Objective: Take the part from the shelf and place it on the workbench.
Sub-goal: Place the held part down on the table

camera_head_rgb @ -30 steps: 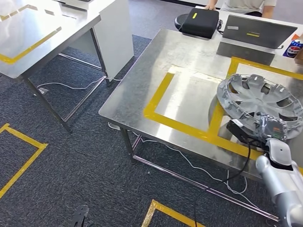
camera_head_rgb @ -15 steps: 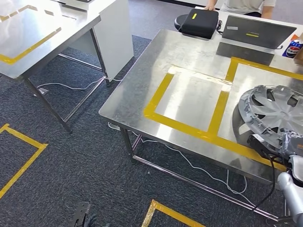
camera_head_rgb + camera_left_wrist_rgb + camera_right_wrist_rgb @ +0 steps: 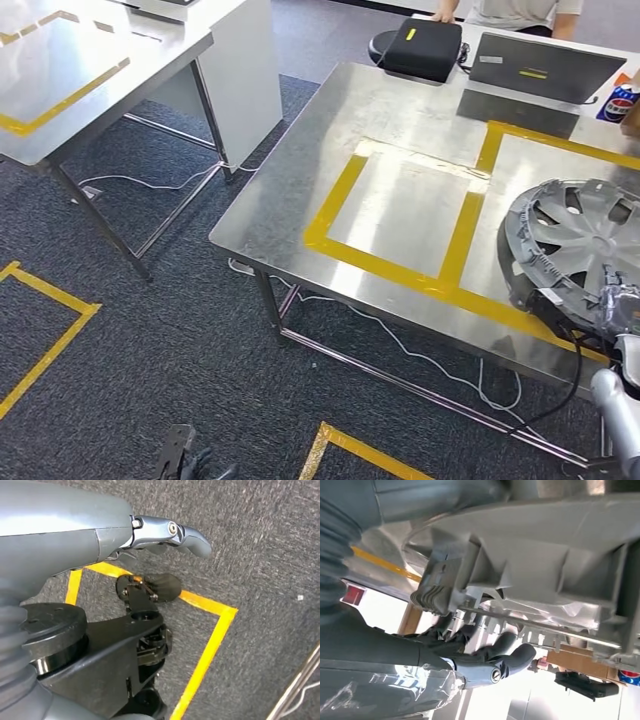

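Note:
The part is a silver plastic wheel cover (image 3: 581,240) over the right-hand yellow-taped square of the steel workbench (image 3: 362,110), tilted, with its near rim at the table's front edge. My right hand (image 3: 615,310) grips that near rim at the lower right of the head view. In the right wrist view the cover's ribbed underside (image 3: 546,555) is close above my right hand (image 3: 497,660), whose fingers curl under the rim. My left hand (image 3: 181,462) hangs low over the carpet. In the left wrist view this hand (image 3: 162,555) holds nothing, thumb and fingers apart.
A laptop (image 3: 540,70) and a black case (image 3: 421,45) sit at the bench's far side, with a person (image 3: 521,10) behind them. A second steel table (image 3: 68,70) and a white cabinet (image 3: 241,70) stand to the left. Cables (image 3: 407,350) run under the bench.
My right hand has carried the wheel cover to the right, off the yellow tape line and into the right-hand square. My left hand has edged a little further into the head view.

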You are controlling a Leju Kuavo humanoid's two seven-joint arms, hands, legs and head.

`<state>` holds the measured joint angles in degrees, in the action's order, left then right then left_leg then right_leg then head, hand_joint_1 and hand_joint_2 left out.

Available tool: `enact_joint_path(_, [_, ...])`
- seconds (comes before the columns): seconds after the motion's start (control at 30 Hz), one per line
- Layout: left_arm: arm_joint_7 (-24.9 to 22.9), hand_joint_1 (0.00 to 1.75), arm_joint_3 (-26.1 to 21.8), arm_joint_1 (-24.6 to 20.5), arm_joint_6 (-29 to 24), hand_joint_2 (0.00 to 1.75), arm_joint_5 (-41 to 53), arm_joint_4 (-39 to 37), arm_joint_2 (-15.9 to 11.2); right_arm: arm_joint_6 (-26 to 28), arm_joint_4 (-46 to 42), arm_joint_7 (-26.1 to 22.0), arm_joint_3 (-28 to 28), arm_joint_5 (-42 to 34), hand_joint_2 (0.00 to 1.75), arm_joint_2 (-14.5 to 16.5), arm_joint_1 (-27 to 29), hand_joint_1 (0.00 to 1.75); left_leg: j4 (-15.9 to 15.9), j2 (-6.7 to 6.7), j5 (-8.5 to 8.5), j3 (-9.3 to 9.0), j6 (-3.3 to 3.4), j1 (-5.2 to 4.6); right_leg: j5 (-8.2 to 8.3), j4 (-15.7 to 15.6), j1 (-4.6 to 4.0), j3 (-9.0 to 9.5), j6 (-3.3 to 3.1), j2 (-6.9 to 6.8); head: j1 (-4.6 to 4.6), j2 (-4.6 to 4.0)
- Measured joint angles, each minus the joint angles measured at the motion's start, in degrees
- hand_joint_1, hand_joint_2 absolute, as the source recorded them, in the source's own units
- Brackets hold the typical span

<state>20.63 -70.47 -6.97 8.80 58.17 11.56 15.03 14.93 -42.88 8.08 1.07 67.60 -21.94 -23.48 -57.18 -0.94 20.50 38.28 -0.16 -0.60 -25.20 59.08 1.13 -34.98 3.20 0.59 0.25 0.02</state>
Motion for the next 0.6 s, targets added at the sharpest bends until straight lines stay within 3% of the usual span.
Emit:
enact_joint_path(0.2, [0.43,0.00,-0.31,0.03,2.73,0.00,-2.40,-0.02,0.04,-1.62,-0.01,-2.60,-0.20,-1.27,0.00,0.18,-0.42,0.00,0.00,0.00,-0.02,0.00,0.02,0.00,0.01,0.00,0.00,0.01,0.01,-0.03,0.00,0.00])
enact_joint_path(0.3, [1.35,0.00,-1.19,0.10,4.57,0.00,-4.42,-0.02,0.04,-6.81,-1.17,-7.41,-0.91,-8.52,0.00,0.17,0.17,0.00,0.00,-0.01,-0.03,0.00,0.03,0.00,0.02,0.00,0.00,0.01,0.02,-0.03,0.01,0.00])
enact_joint_path(0.47, [0.95,0.00,-2.80,0.71,4.99,0.00,-6.17,-0.02,-0.07,-19.32,-10.65,-11.99,-3.07,-30.79,0.00,-2.27,3.40,0.00,0.00,-0.01,-0.02,0.03,0.04,-0.08,0.01,0.00,0.10,-0.05,0.04,-0.05,-0.01,0.00])
enact_joint_path(0.6, [0.94,0.00,-3.56,1.02,5.05,0.00,-6.16,-0.02,-0.13,-29.38,-23.43,-16.87,-6.91,-58.32,0.00,-4.79,9.96,0.00,0.00,-0.05,0.02,0.06,0.10,-0.09,-0.03,-0.05,0.10,-0.03,0.07,-0.15,0.00,0.00])
